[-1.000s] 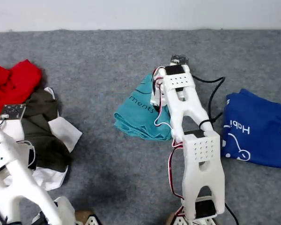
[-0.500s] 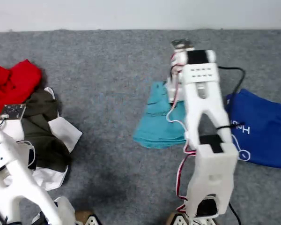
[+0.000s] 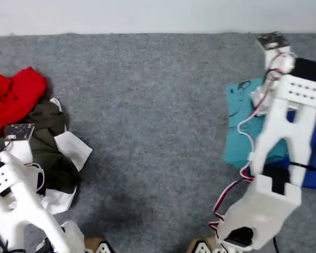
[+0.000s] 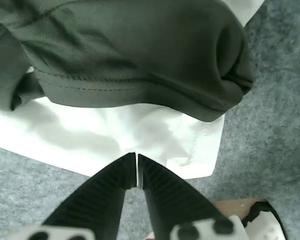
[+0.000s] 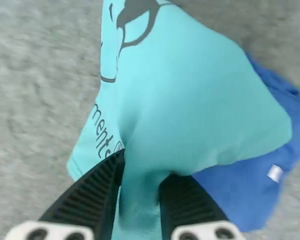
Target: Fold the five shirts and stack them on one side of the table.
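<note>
The right gripper [image 5: 140,169] was clamped on a bunched fold of the teal shirt [image 5: 190,100], which sat near the right edge of the bench [image 3: 147,105], partly overlapping the blue shirt [image 5: 240,192] already lying there. The main risk appeared to be the fold itself. With the cloth pinched at a single point, the loose layers could have sagged or opened, so the shirt might have landed rumpled or crooked rather than squarely on the blue one. The dragging hem could also have caught the blue shirt and disturbed the stack. The thin cloth might have slipped out of the pinch as well.

The left gripper [image 4: 137,160] was closed tip to tip with nothing between its fingers, poised just over the white shirt [image 4: 140,135]. The dark green shirt [image 4: 115,50] lay on top of the white one, with the red shirt [image 3: 13,97] beside them, all in an unfolded heap at the left edge. A grab there could easily have taken two layers at once.

The bench was covered in a grey, felt-like material whose nap probably gripped the cloth and resisted sliding. A plain pale wall [image 3: 147,16] ran along its far edge.
</note>
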`<control>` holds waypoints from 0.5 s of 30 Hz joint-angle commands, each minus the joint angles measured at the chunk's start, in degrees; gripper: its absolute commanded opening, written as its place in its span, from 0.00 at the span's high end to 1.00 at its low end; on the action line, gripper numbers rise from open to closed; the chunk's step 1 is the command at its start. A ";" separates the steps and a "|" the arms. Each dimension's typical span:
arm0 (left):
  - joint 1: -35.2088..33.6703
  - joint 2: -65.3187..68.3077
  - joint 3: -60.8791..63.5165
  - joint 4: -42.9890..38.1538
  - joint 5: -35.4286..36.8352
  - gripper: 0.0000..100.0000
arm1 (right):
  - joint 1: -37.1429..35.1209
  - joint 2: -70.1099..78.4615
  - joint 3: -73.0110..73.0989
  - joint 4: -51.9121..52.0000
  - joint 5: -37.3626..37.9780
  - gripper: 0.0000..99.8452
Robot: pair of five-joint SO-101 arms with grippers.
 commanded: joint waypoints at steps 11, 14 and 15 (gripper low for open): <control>0.53 -1.49 -0.22 -1.14 -0.35 0.98 | 12.44 1.36 -0.35 0.04 12.04 0.99; 0.53 -1.58 -0.22 -1.14 -0.35 0.98 | 15.08 5.32 -0.35 -4.88 14.68 0.99; 0.53 -1.58 -0.22 -1.14 -0.35 0.98 | 15.78 6.64 -0.44 -6.55 15.30 0.97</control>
